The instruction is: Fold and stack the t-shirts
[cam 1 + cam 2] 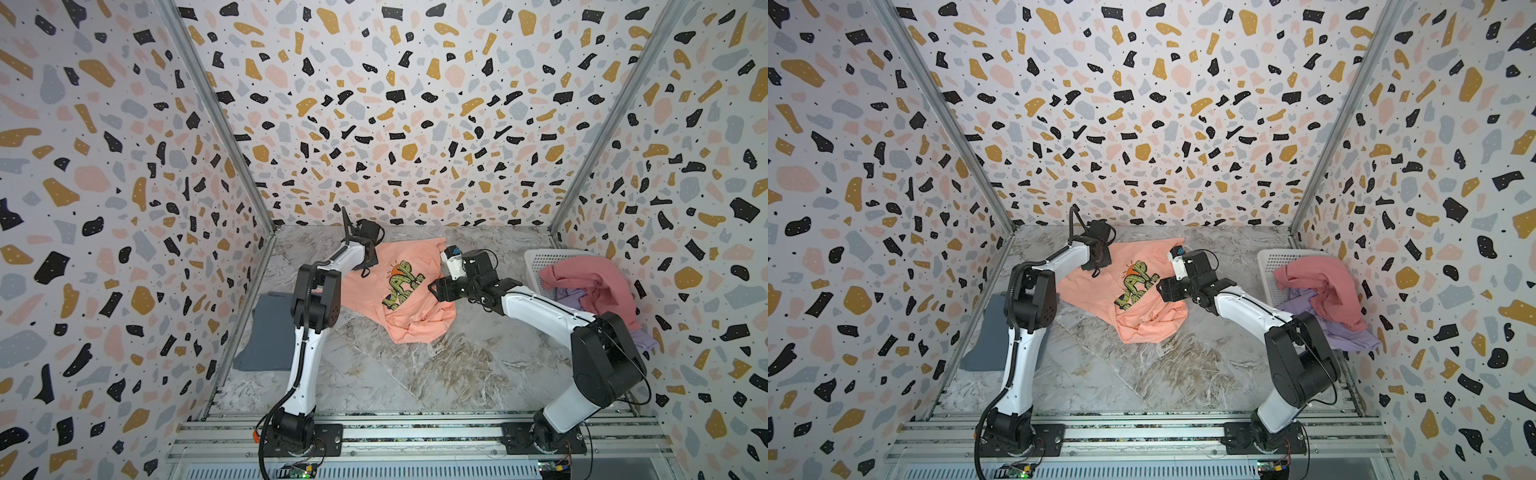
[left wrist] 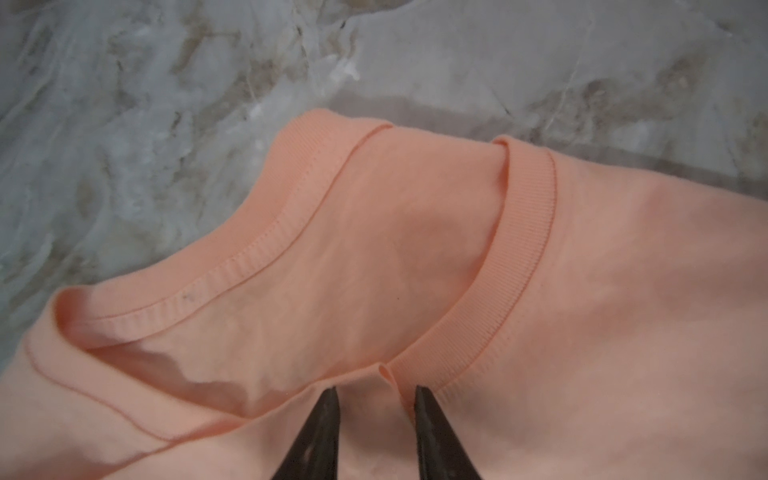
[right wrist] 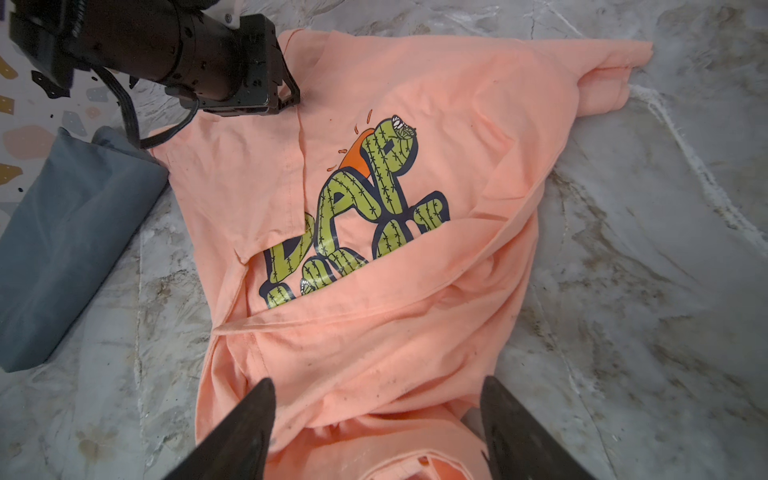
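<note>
Four t-shirts in all: one peach-orange t-shirt [image 1: 415,320] under both the left gripper [image 2: 376,395] and the right gripper [image 3: 378,399]; one slate-grey t-shirt [image 1: 266,332] outward of the left gripper; one dusty-rose t-shirt [image 1: 590,282] and one lavender t-shirt [image 1: 1358,338] outward of the right gripper, with one white basket [image 1: 540,262]. Two grippers.

White links [image 1: 302,365], black joints [image 1: 316,301], black cables [image 3: 126,110], dark tapered gripper fingers [image 3: 241,432]

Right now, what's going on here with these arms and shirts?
The rumpled peach t-shirt on the table is being worked on. The left hand is at its collar, jaws slightly apart; the right hand hovers wide open over it. A grey t-shirt lies folded aside; a pink t-shirt drapes the basket.
</note>
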Motion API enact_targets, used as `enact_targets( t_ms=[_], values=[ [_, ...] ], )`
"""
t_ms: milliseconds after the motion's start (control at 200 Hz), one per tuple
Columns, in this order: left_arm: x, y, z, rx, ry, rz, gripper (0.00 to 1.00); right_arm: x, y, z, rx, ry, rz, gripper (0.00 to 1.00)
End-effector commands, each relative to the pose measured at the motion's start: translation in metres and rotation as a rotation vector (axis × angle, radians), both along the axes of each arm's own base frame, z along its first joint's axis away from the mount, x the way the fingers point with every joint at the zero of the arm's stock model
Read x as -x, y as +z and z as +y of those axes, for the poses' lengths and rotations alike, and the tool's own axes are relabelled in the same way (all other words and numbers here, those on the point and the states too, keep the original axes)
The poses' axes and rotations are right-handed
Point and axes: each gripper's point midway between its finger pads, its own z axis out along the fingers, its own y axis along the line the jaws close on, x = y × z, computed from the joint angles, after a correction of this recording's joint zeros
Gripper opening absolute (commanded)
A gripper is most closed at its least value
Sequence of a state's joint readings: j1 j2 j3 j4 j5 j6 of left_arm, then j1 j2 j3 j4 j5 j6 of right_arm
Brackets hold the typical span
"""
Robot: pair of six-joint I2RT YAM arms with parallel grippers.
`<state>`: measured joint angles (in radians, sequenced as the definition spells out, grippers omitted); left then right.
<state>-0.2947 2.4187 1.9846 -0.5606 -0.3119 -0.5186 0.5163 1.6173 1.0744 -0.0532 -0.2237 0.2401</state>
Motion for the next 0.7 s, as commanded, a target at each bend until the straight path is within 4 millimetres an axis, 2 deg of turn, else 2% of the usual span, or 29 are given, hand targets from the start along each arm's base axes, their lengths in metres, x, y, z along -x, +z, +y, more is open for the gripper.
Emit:
enact_targets(
  t_ms=[0, 150, 230, 260, 350, 481, 576, 691],
  values=[
    [-0.001, -0.01, 0.004, -0.022, 0.018, 0.018, 0.26, -0.006, 0.016, 0.0, 0.0, -0.005, -0.031, 0.78],
    [-0.001, -0.011, 0.004, -0.021, 0.017, 0.02, 0.11, -0.007, 0.015, -0.001, 0.005, -0.01, -0.03, 0.78],
    [-0.002, -0.003, 0.004, -0.017, 0.014, 0.005, 0.01, -0.007, 0.015, -0.001, 0.004, -0.009, -0.03, 0.77],
    [-0.003, 0.002, 0.003, -0.015, 0.011, -0.001, 0.0, -0.006, 0.015, -0.001, 0.005, -0.01, -0.03, 0.78],
    [-0.004, 0.023, 0.003, -0.009, 0.009, -0.033, 0.0, -0.006, 0.015, -0.001, 0.0, -0.006, -0.03, 0.78],
    [0.0, 0.069, 0.005, 0.01, 0.0, -0.1, 0.0, -0.006, 0.016, 0.003, -0.014, 0.007, -0.03, 0.78],
    [0.012, 0.099, 0.004, 0.045, -0.016, -0.145, 0.0, -0.005, 0.015, 0.007, -0.026, 0.027, -0.022, 0.78],
    [0.033, 0.119, 0.005, 0.112, -0.023, -0.179, 0.0, -0.004, 0.01, 0.013, -0.033, 0.06, -0.011, 0.78]
  ],
)
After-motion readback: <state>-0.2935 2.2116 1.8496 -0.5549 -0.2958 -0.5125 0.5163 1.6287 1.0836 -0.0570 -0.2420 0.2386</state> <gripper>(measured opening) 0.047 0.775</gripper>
